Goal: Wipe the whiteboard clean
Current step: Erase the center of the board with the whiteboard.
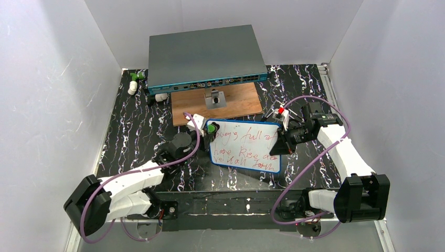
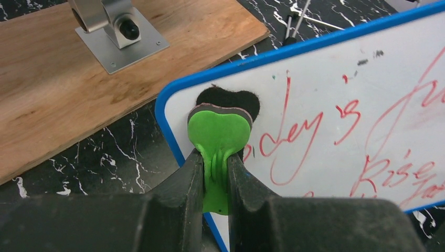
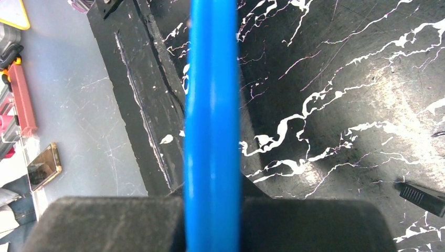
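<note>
The whiteboard (image 1: 244, 146) is held up over the middle of the black table (image 1: 136, 131), just in front of the brown wooden board (image 1: 241, 100), and it is full of red writing. It does not lie flat on the table. Our right gripper (image 1: 283, 139) pinches the right edge of it; in the right wrist view the blue frame (image 3: 212, 105) sits tight between the two jaws, so that hand keeps the board up. Our left gripper (image 2: 215, 168) is squeezed almost closed on a small green eraser (image 2: 220, 131) with a dark fuzzy pad. The pad sits at the top left corner of the board, right beside the first red letters, and it looks like it touches the white part. So we think we are just at the start of the wiping, with nothing rubbed off yet. Next we need to push the pad down gently and slide it across the words, row by row, while the right hand holds firm.
</note>
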